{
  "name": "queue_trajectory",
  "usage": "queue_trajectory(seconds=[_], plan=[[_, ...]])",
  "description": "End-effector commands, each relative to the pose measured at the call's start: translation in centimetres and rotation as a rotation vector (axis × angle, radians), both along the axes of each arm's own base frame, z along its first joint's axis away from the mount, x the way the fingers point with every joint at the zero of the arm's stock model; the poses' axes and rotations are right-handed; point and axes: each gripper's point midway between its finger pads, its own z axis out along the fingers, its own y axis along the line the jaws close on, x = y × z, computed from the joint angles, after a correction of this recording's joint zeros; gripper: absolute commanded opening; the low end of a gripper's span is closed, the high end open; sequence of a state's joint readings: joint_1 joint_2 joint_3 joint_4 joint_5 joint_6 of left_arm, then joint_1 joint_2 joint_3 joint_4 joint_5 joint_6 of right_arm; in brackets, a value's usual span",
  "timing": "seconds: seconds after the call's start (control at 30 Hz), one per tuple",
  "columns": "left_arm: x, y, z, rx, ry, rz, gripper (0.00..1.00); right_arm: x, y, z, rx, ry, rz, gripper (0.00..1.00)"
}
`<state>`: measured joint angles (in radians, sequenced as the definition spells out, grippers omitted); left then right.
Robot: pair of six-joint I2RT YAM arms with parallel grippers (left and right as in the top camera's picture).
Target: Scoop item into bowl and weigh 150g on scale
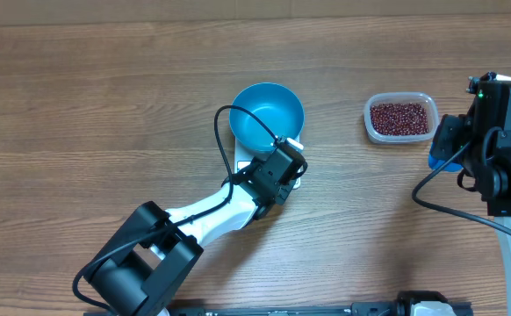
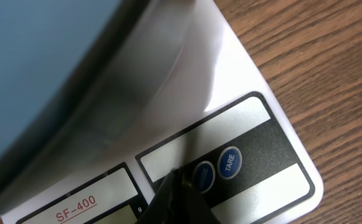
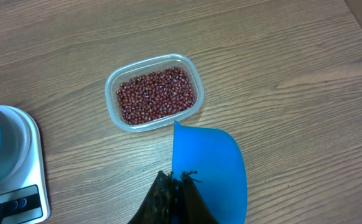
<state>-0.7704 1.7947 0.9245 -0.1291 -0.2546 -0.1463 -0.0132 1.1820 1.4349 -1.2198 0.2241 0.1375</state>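
Near the middle of the wooden surface (image 1: 106,88): bright blue bowl (image 1: 269,112), seated on the small white scale (image 2: 243,74) and wider than it, covering all but the front strip and a corner in the overhead view. Bowl interior plain blue from above.

Left tool (image 2: 176,182) low over the scale's front edge, fingers pressed together into one dark tip. Tip right at the round blue button (image 2: 203,176) just left of the TARE button (image 2: 230,162); touching or just above, impossible to tell. Red "SF-400" lettering (image 2: 76,208) on the panel further left. Curved blue wall of the bowl looming over the platform in the left wrist view.

Well apart to the right: clear rectangular plastic tub (image 3: 111,99), upright on the surface, holding the dark red-brown beans (image 3: 157,94) in a loose shallow heap. All visible beans inside the tub.

Right tool (image 3: 176,190) beside the tub, on the side away from the scale, pinching the blue scoop (image 3: 209,168) at its rear, handle hidden by the fingers. Scoop cup turned toward the tub, its pointed lip close to the tub's rim in the right wrist view; contact there not clear. From overhead, only a sliver of the scoop visible under the right tool, apart from the tub.
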Motion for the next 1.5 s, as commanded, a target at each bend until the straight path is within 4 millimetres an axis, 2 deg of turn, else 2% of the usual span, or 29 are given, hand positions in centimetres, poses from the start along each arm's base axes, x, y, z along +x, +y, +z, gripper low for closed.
queue_trajectory(seconds=[0.0,1.27,1.37,1.47], plan=[[-0.1,0.6,-0.9,0.037,0.020,0.004,0.04,0.0,-0.1,1.2,0.000,-0.035,-0.002,0.04],[0.0,0.7,-1.8,0.025,0.027,0.035,0.04,-0.1,0.0,1.0,0.001,-0.027,-0.001,0.04],[0.0,0.5,-1.1,0.019,0.020,0.032,0.04,-0.1,-0.1,1.1,0.001,-0.028,-0.002,0.04],[-0.1,0.6,0.4,0.010,0.010,0.031,0.04,0.0,-0.1,1.1,0.001,-0.030,-0.001,0.04]])
